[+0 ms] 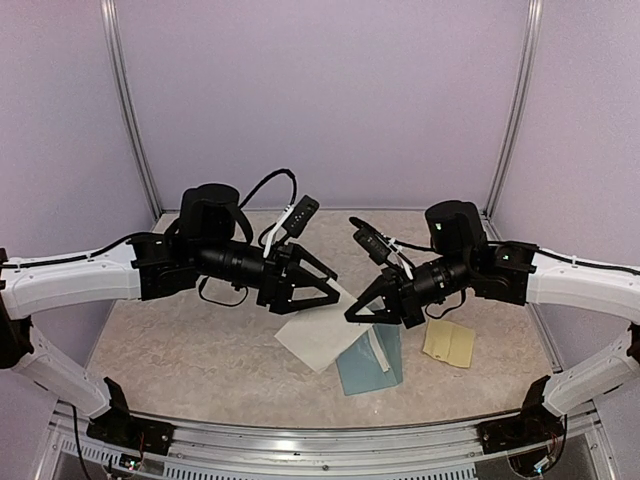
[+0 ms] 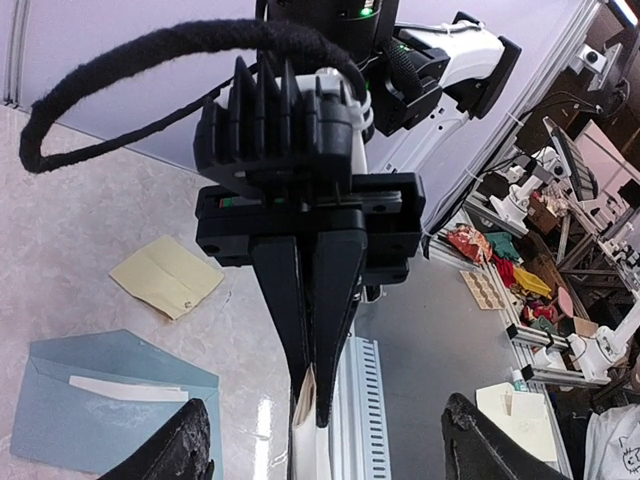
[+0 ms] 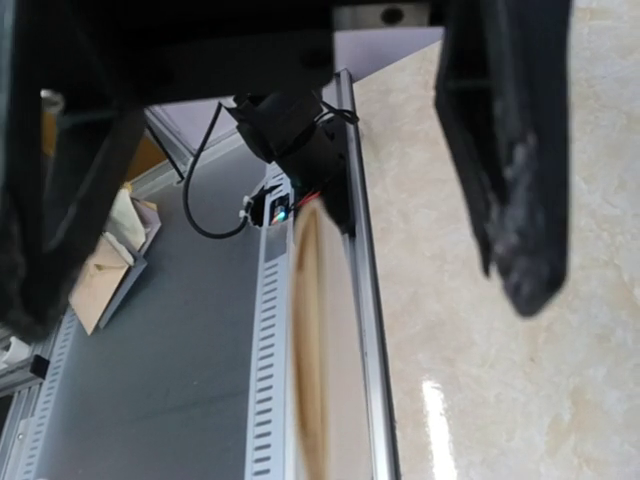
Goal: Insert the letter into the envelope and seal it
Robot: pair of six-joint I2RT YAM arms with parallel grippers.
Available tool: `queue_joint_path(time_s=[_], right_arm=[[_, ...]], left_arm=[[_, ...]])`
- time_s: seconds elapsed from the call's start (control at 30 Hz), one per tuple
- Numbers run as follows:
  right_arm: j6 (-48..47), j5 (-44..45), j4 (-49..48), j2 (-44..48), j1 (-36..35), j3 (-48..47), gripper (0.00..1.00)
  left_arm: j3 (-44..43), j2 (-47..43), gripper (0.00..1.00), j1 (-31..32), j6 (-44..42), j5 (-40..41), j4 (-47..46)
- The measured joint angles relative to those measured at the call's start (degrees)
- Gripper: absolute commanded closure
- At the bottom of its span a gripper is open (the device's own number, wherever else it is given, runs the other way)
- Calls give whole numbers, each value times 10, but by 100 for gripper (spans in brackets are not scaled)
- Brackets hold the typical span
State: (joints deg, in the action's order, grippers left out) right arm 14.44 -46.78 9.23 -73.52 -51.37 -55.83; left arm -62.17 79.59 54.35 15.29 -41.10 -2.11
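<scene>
Over the table, the right jaws are clamped on the letter (left jaws stand wide apart, holding nothing).

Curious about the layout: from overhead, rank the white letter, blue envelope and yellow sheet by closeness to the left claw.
1. White letter, right beside the left gripper.
2. Blue envelope, nearer the front, slightly right.
3. Yellow sheet, far right.

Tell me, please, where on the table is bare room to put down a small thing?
The left part of the table, between the left wall and the letter, is bare; so is the far strip along the back wall. It is crowded at centre-right: the letter, the envelope and the sticker sheet are close together, with the left claw and the right claw above.
</scene>
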Motion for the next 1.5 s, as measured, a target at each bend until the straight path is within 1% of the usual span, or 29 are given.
queue_joint_path(time_s=[0.17,0.2,0.27,0.3,0.33,0.37,0.4,0.47,0.5,0.53,0.57,0.6,0.7,0.83,0.93,1.03,1.2,1.23,1.27,1.3,1.33,1.4,1.43,1.5], right_arm=[[0,5,0,3,0,1,100],[0,5,0,3,0,1,100],[0,6,1,3,0,1,100],[0,6,1,3,0,1,100],[0,7,1,3,0,1,100],[0,9,1,3,0,1,93],[0,12,1,3,0,1,77],[2,21,1,4,0,1,38],[6,31,-2,7,0,2,25],[13,39,-7,10,0,4,16],[23,54,-21,17,0,10,11],[36,75,-42,29,0,22,8],[90,125,-118,59,0,65,6],[166,165,-246,54,-8,116,7],[202,176,-309,31,-23,127,15],[235,177,-374,5,-34,127,19],[265,177,-454,-11,-46,127,25],[269,178,-464,-11,-47,127,32],[271,179,-473,-11,-47,127,44],[273,181,-482,-11,-47,127,54],[273,182,-488,-11,-48,127,58],[275,181,-496,-12,-48,126,64],[278,181,-499,-13,-48,125,71],[276,179,-502,-15,-49,123,94]], left_arm=[[14,-3,58,0,-5,2,23],[18,-3,69,0,-3,3,27],[26,-5,96,0,-8,6,36],[29,-7,100,0,-7,9,41],[32,-8,100,0,-10,10,44],[33,-10,100,0,-11,11,45],[34,-11,100,0,-12,12,45],[38,-17,100,1,-9,18,40],[44,-21,100,2,-5,26,29],[54,-28,100,3,3,36,11],[68,-36,100,4,12,52,-10],[80,-44,100,5,19,66,-27],[127,-82,100,13,48,125,-103],[181,-136,100,34,82,214,-221],[193,-153,100,52,100,265,-285],[197,-154,100,64,109,299,-322],[204,-153,100,72,115,328,-341],[205,-153,100,73,115,331,-343],[205,-152,100,73,116,332,-344],[206,-151,100,74,116,334,-346],[206,-150,100,74,116,335,-347],[206,-148,100,75,117,335,-349],[206,-147,100,76,117,334,-351],[206,-143,100,76,117,334,-354]])
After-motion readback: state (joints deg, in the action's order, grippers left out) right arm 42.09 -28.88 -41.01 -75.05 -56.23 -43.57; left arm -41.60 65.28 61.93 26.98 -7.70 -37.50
